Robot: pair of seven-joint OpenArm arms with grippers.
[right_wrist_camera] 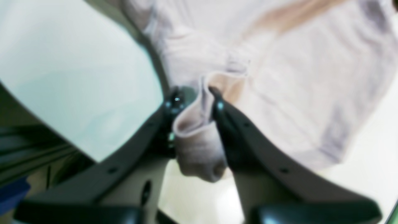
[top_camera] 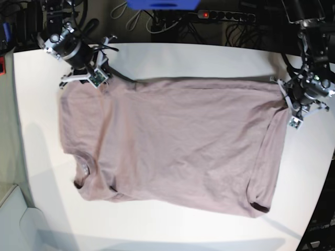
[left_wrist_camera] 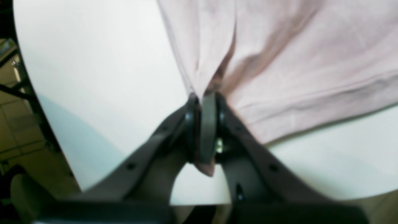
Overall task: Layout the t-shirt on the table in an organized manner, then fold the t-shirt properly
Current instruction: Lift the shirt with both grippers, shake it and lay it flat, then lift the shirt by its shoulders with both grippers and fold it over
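The mauve-pink t-shirt (top_camera: 172, 141) lies spread flat across the white table (top_camera: 199, 57), its collar toward the left of the base view. My left gripper (left_wrist_camera: 205, 99) is shut on a pinch of the shirt's (left_wrist_camera: 295, 62) edge, at the shirt's far right corner in the base view (top_camera: 286, 98). My right gripper (right_wrist_camera: 197, 102) stands with its jaws parted, and a loose fold of the shirt (right_wrist_camera: 295, 93) sits between its fingers. This gripper (top_camera: 97, 78) is at the shirt's far left corner. The right wrist view is blurred.
A power strip (top_camera: 225, 15), cables and a blue object (top_camera: 165, 4) lie beyond the table's far edge. The table's rim (left_wrist_camera: 34, 93) runs close to my left gripper, with tiled floor beyond it. Bare table (top_camera: 157, 225) borders the shirt at the front.
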